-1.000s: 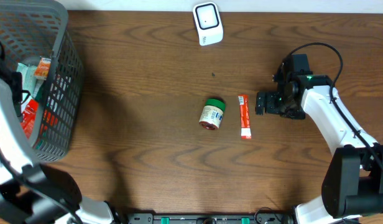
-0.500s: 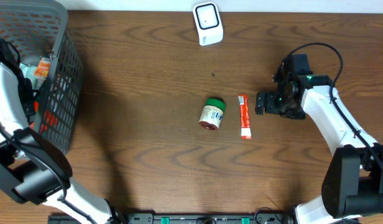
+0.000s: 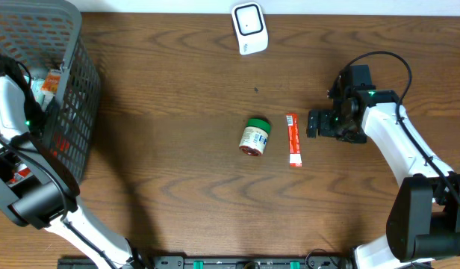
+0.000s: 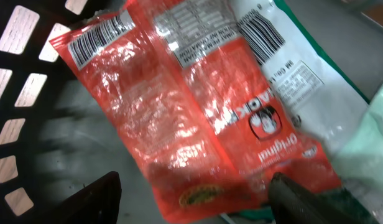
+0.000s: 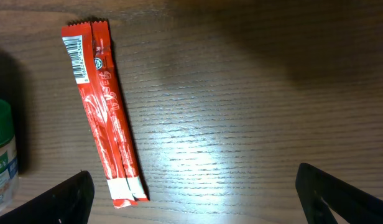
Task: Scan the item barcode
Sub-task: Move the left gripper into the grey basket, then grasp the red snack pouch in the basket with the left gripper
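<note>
One glossy, crinkled red plastic snack packet (image 4: 198,124) lies in the grey mesh basket (image 3: 82,97), barcode showing at its corner. My left hand (image 4: 193,190) is spread above it.

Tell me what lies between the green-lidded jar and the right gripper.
Only the red stick packet, between jar and right gripper; the overhead view shows it.
</note>
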`<state>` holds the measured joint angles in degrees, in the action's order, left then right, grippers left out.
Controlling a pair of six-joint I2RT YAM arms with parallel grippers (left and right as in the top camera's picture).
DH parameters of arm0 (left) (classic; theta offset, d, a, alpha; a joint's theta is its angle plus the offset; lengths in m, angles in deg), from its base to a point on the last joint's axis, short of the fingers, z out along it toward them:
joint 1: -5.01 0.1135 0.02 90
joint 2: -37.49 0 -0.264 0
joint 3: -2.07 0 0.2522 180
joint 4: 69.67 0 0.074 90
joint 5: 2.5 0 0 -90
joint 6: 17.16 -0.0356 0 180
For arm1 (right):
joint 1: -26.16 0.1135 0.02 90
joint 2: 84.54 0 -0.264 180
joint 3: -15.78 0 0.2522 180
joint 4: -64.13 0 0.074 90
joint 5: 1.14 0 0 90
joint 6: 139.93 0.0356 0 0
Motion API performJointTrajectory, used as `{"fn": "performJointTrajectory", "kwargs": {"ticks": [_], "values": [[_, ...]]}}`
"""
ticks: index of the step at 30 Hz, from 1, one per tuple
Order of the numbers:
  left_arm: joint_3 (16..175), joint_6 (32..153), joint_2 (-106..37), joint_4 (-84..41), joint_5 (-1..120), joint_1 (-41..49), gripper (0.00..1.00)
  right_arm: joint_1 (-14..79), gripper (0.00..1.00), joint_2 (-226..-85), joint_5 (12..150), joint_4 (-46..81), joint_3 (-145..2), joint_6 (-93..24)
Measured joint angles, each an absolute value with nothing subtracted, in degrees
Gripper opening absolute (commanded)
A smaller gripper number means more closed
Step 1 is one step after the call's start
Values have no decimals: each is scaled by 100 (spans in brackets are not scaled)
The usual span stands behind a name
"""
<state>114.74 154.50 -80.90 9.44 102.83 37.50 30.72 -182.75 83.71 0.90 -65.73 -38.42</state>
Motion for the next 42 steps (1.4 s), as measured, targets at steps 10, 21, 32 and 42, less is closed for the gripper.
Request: {"fn": "performJointTrajectory", "kwargs": {"ticks": [10,21,32,42], "values": [[11472,15689,-8177,819,10283,3918,76,3072,99,-18275,8371,90,-6573,-3842],[10991,15708,-8179,183,10285,3947,77,3072,99,-18275,8371,90,-6573,-3842],[10515,15721,-8133,-353,10335,3936,84,3072,99,-18275,8369,90,-6573,-3842],[10511,15704,-8133,-363,10241,3942,62,3072,99,-18275,8371,90,-6573,-3842]]}}
